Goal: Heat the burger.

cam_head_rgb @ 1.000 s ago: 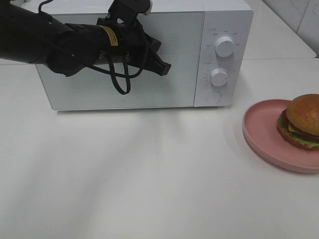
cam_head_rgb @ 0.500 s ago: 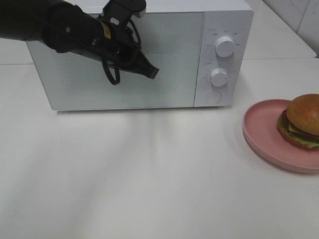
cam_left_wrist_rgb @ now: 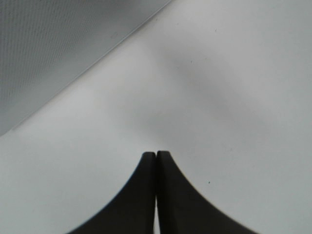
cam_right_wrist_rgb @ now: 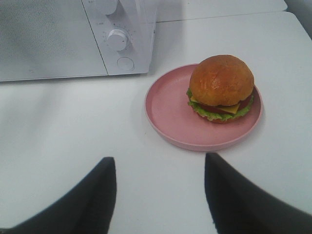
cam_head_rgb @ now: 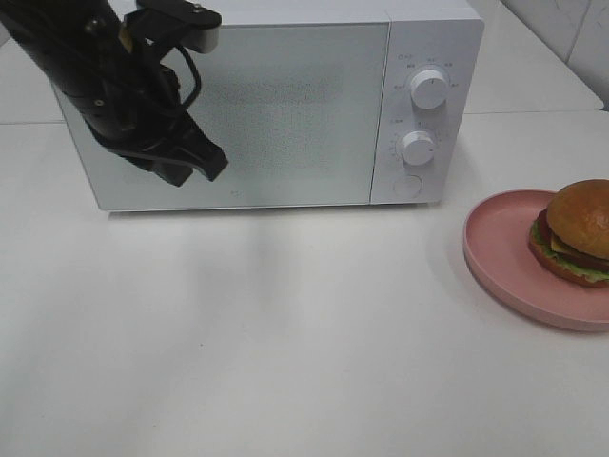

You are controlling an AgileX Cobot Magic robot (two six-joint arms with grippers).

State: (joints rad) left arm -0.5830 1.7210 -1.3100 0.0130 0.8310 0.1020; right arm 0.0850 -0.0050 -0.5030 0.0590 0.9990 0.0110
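Black left claw (cam_head_rgb: 195,164), pressed shut on nothing, hangs at the closed microwave door's (cam_head_rgb: 285,105) lower left; pawing there could shove the oven without opening it. Rightward, the burger (cam_head_rgb: 579,231) sits on the pink plate (cam_head_rgb: 495,249), just ahead of the right claw (cam_right_wrist_rgb: 160,187), spread wide and empty. Only its wrist view shows those jaws; the high camera misses them

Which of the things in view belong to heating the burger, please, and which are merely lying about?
Belonging to the job:
burger
pink plate under it
microwave, door closed
left gripper
right gripper

Lying about:
nothing else on the white table
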